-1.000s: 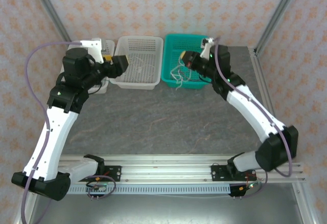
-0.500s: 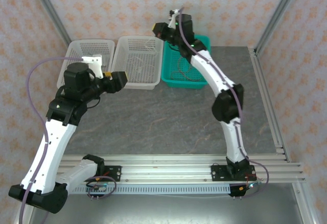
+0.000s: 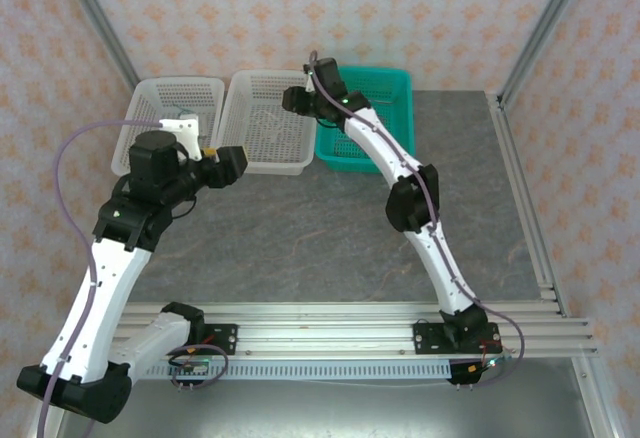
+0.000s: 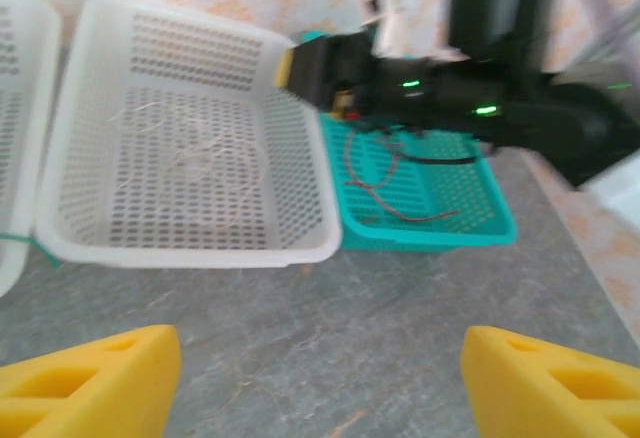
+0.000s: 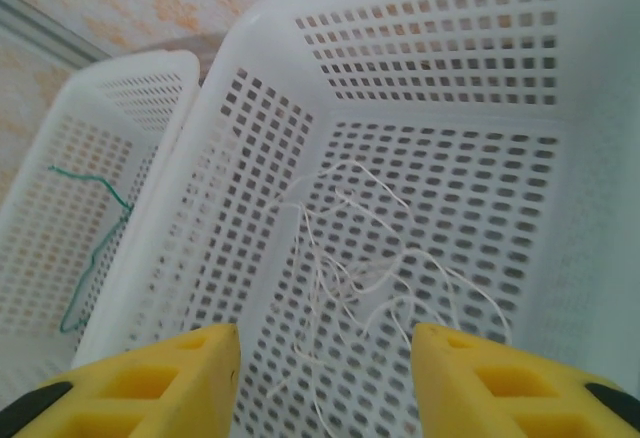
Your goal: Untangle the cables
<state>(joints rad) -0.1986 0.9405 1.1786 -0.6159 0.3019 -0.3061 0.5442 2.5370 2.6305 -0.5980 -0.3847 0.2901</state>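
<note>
The white cable (image 5: 350, 253) lies in a loose curl on the floor of the middle white basket (image 5: 270, 18). My right gripper (image 5: 325, 378) hovers open just above it, nothing between its fingers; from above it (image 3: 291, 98) hangs over that basket's far right corner. The green cable (image 5: 95, 233) lies in the left white basket (image 5: 150, 78). The red-brown cable (image 4: 400, 190) rests in the teal basket (image 4: 430, 233). My left gripper (image 4: 320, 388) is open and empty over bare table, in front of the middle basket (image 3: 265, 166).
Three baskets stand in a row at the table's far edge: left white (image 3: 150, 88), middle white, teal (image 3: 395, 76). The right arm (image 3: 405, 198) stretches across the teal basket's near side. Grey table (image 3: 300, 238) lies between the arms.
My right arm swung from the teal basket down and left to the middle white basket and its gripper opened; the white cable now lies there. My left gripper drew back a little.
</note>
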